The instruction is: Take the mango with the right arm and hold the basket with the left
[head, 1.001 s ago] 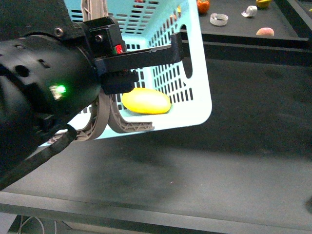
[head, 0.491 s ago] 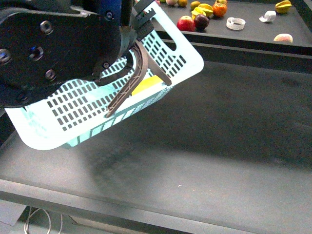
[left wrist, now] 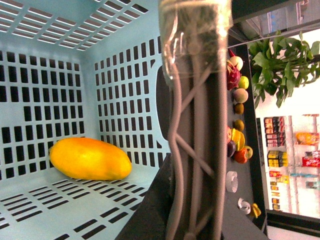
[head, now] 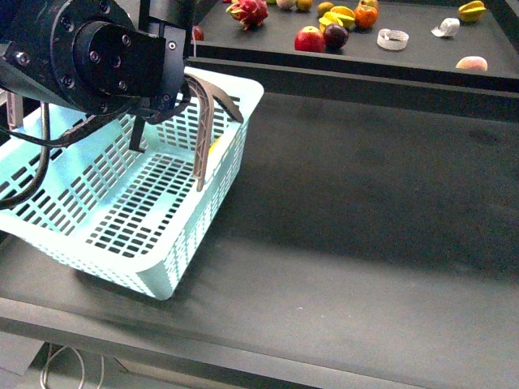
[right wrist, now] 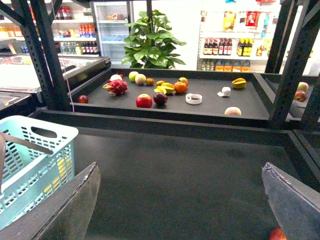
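The turquoise basket (head: 122,203) is tilted over the dark table at the left. My left gripper (head: 174,93) is above its far rim, shut on the two grey-brown handles (head: 203,121). The handles also run up the middle of the left wrist view (left wrist: 195,150). The yellow mango (left wrist: 90,158) lies on the basket floor against the slotted wall. In the front view only a yellow sliver of it (head: 215,146) shows behind the handles. My right gripper (right wrist: 180,200) is open and empty over bare table, well to the right of the basket (right wrist: 30,160). It is out of the front view.
A raised back shelf (head: 422,77) holds a red apple (head: 308,39), a dragon fruit (head: 247,11), a star fruit (head: 470,10), a tape roll (head: 392,38) and a peach (head: 471,62). A red-orange fruit (right wrist: 276,234) lies by my right finger.
The basket was lifted and tilted close to the camera. It has swung down and left and is still tilted over the table, with my left gripper still shut on the handles.
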Controlling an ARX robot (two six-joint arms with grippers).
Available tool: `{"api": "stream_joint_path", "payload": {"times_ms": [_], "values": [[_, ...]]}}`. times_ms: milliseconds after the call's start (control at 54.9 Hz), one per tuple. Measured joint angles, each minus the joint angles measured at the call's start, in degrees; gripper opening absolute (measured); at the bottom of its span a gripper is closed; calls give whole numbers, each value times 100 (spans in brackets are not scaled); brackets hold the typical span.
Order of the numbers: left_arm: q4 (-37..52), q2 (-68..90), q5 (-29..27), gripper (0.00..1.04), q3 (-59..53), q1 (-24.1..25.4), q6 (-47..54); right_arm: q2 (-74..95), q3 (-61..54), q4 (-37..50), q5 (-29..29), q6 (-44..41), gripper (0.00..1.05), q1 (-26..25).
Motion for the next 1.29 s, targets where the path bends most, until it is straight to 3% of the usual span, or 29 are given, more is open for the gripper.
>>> {"api": "stream_joint_path", "payload": {"times_ms": [473, 673, 983, 1165, 1292], "values": [[529, 669, 59, 6, 612, 129, -511, 0, 0, 0, 0, 0, 96, 0], [492, 540, 85, 42, 490, 127, -435, 0, 0, 0, 0, 0, 96, 0], [1021, -833, 114, 98, -911, 15, 1095, 0, 0, 0, 0, 0, 96, 0], [1139, -2000, 238, 97, -2197, -72, 1864, 0, 0, 0, 0, 0, 96, 0], [1152, -3198, -129, 97, -3401, -136, 2129, 0, 0, 0, 0, 0, 96, 0]]}}
